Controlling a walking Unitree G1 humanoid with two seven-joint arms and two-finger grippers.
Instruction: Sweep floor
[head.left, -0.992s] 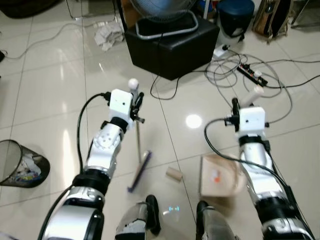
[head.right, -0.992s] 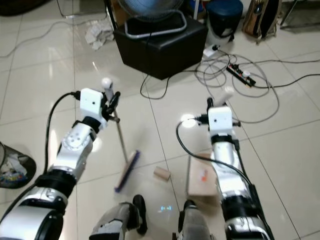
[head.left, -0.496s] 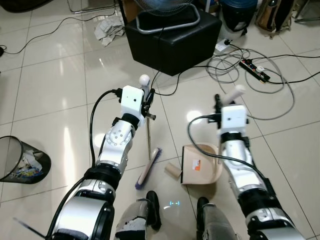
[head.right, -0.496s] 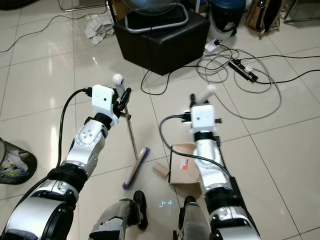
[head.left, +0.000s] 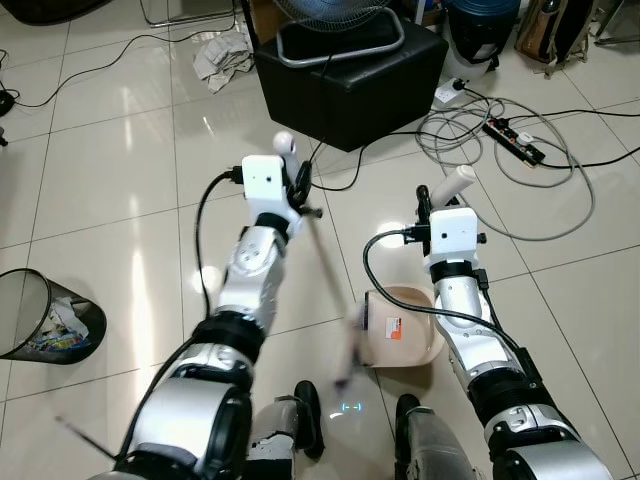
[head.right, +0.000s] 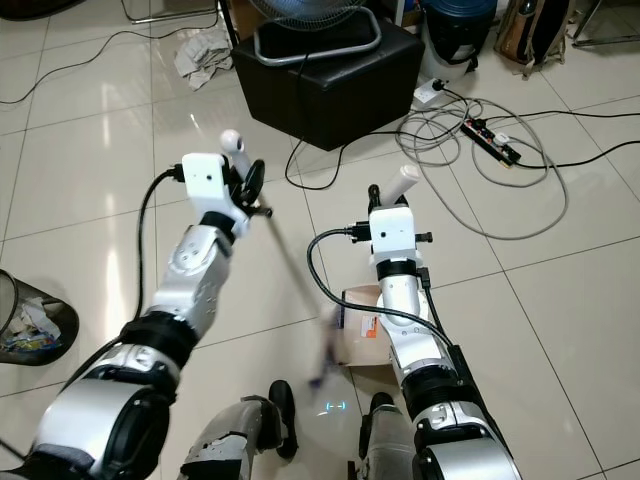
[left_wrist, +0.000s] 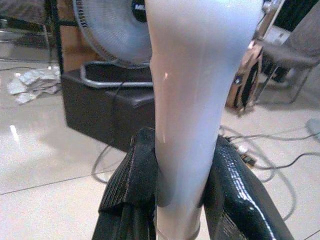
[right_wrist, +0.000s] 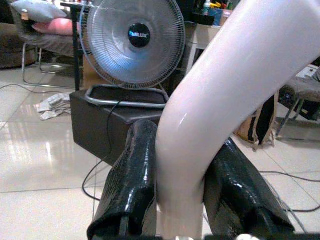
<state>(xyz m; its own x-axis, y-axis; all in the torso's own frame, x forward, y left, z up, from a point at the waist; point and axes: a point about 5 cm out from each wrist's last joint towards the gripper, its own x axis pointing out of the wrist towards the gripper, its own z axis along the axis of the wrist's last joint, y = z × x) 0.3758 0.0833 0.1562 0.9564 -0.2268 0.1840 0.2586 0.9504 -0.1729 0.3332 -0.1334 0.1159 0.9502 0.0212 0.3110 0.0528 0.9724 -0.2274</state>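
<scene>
My left gripper (head.left: 299, 188) is shut on the thin broom handle (left_wrist: 192, 100), just below its white knob (head.left: 284, 141). The handle slants down to the right, to a motion-blurred brush head (head.left: 349, 345) on the tiles. That brush head sits at the open left side of the beige dustpan (head.left: 405, 328), which lies flat on the floor. My right gripper (head.left: 428, 203) is shut on the dustpan's cream handle (right_wrist: 220, 85), which rises above my wrist. The blur hides whatever lies at the pan's mouth.
A black box (head.left: 350, 75) carrying a fan stands ahead. Cables and a power strip (head.left: 512, 140) sprawl at the right. A wire waste basket (head.left: 45, 320) with rubbish sits at the far left. Crumpled paper (head.left: 222, 58) lies at the back, and my feet (head.left: 300, 420) show below.
The broom has swung rightward, its brush head sweeping across to the dustpan's mouth. The cardboard tube that lay there is now lost in the blur. The dustpan has settled flat.
</scene>
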